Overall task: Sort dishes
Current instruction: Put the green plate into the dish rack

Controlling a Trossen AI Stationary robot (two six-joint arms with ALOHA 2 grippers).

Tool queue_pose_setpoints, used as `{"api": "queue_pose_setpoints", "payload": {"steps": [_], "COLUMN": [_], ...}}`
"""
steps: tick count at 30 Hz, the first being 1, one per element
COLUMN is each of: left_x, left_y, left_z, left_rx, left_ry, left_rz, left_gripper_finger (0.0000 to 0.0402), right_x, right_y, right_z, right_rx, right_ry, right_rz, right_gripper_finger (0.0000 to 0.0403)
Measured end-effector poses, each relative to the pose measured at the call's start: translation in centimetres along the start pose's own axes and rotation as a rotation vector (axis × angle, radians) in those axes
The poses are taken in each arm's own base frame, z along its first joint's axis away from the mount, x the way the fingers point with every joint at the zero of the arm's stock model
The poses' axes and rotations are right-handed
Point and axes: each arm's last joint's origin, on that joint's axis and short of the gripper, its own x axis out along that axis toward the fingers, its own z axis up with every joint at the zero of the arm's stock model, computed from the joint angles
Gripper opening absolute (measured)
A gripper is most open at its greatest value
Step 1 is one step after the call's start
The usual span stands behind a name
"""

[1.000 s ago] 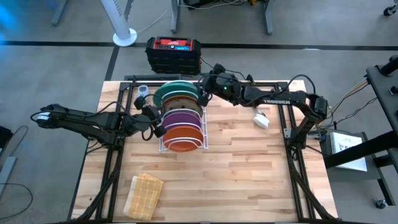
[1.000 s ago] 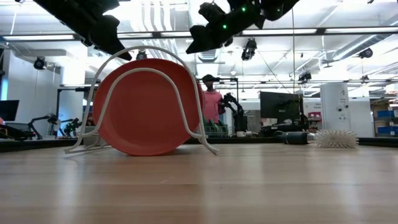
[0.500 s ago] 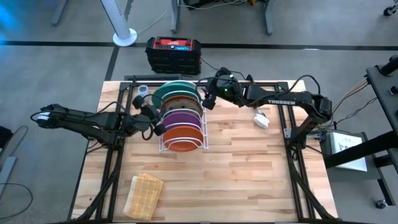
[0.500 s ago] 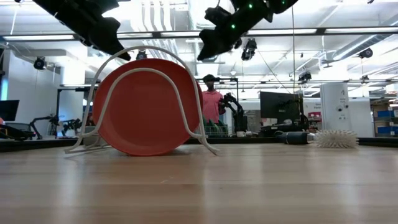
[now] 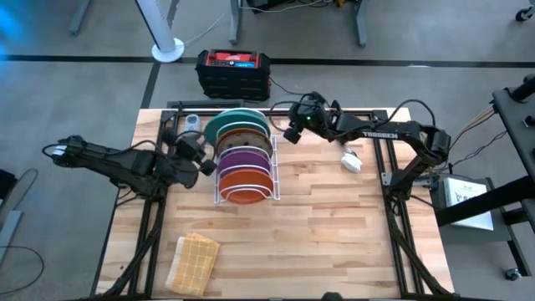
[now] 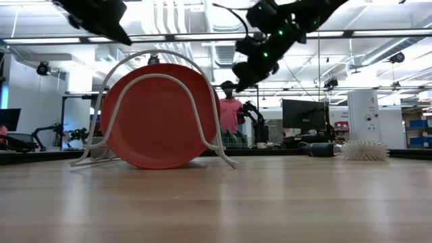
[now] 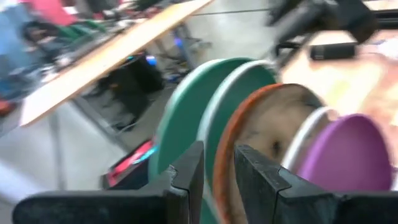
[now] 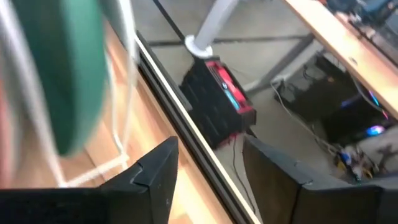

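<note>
Wooden butcher-block table (image 5: 334,226) stands on what seems grey concrete floor (image 5: 67,84).

Both arms were matte black and jointed; the right arm (image 5: 376,134) bore white lettering and green lights.

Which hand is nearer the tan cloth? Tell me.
Left. The left hand hangs beside the rack, up-table from the tan cloth; the right hand is past the rack's far side.

We saw a pale wood-plank table (image 5: 334,226), a white wire rack (image 5: 219,194) and a smooth matt orange plate (image 6: 158,115).
</note>
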Motion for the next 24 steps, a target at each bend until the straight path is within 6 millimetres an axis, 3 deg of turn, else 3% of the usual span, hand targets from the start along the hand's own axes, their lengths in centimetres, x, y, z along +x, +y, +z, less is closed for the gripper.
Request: {"api": "queue_pose_setpoints", "payload": {"steps": [6,14,19,24], "left_x": [-0.9,0.0,0.6,0.9], "left_y": [0.9,1.6,2.9,4.8], "left_z": [-0.7,-0.8,-0.3,0.5], "left_rx": [-0.072,-0.12,-0.193,-0.25], "left_ry": [-0.015,0.012,0.067,0.111], "left_rz": [0.184,0.241,0.204,0.164], "left_gripper_finger": [0.0077,0.0062,0.0008,0.0001], "right_x": [-0.5,-1.6,-1.4,-1.3], "right_y": [-2.1,-3.7,-3.3,-3.2], "right_z": [-1.6,-3.6,-4.7,-5.2], "right_rx": [0.07,0.197,0.216,0.212], "right_ry": [0.014,-0.011,0.018,0.03], "right_rz": [-0.006,0.146,0.169,0.172], "right_gripper_finger": [0.0123,0.0013,0.0007,0.0002]}}
